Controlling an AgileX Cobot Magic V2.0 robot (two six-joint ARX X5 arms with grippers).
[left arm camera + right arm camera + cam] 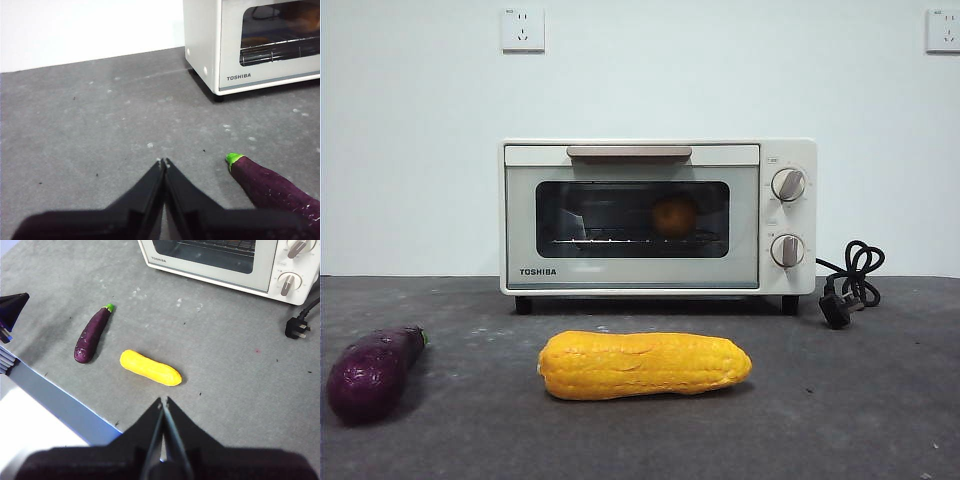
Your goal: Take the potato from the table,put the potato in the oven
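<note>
Sitting behind the glass door of the cream-white boxy toaster oven (pixel 658 217) at frame centre is the roundish tan-orange potato (pixel 674 216); both grippers' fingers are resting clenched, empty.

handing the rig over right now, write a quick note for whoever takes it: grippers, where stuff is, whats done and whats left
Left gripper: shut, empty, low over the table near the eggplant.
Right gripper: shut, empty, high above the corn cob.
Potato: inside the oven, on its rack, seen through the glass.
Oven door: closed.
Done: potato is in the oven.
Left: nothing visible. Plug lies loose on the table.
</note>
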